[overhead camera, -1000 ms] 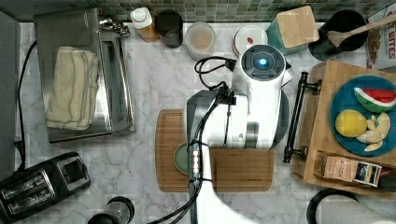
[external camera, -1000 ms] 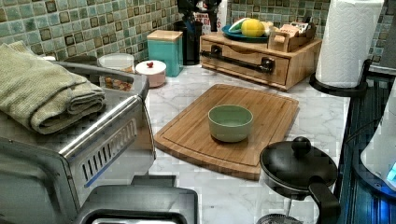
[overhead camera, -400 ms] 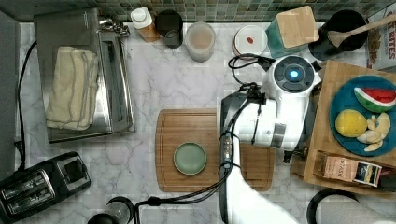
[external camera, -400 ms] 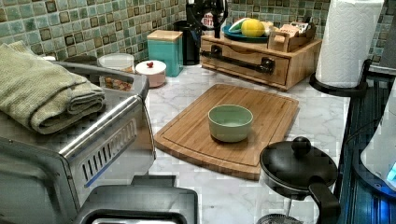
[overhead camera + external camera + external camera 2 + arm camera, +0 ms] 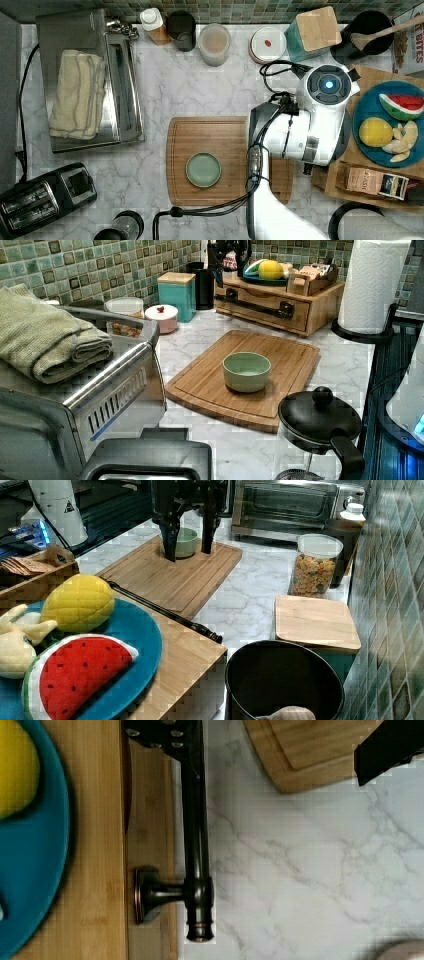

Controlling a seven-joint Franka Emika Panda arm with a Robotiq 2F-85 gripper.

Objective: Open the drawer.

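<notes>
The light bamboo drawer [image 5: 265, 320] is shut in its box at the left view's back, right of centre, its long black bar handle [image 5: 255, 306] across the front. In the right view the handle [image 5: 160, 610] runs along the box edge. My gripper [image 5: 189, 540] is open, its black fingers [image 5: 170, 535] pointing down. In the wrist view the handle [image 5: 195, 835] lies beside one finger [image 5: 165, 735], and the other finger [image 5: 390, 745] is far off over the counter. Nothing is held. In the left view the gripper [image 5: 225, 270] hangs by the handle's far end.
A wooden cutting board [image 5: 225, 135] holds a green bowl [image 5: 203, 170]. A blue plate [image 5: 385, 125] of toy fruit sits on the drawer box. A toaster oven [image 5: 85, 80], a toaster [image 5: 45, 197], jars, a teal canister [image 5: 176, 295] and a paper towel roll [image 5: 372, 285] ring the counter.
The arm has swung toward the top view's right, from over the cutting board to over the drawer's handle. In the left view the gripper has come down beside the handle's far end.
</notes>
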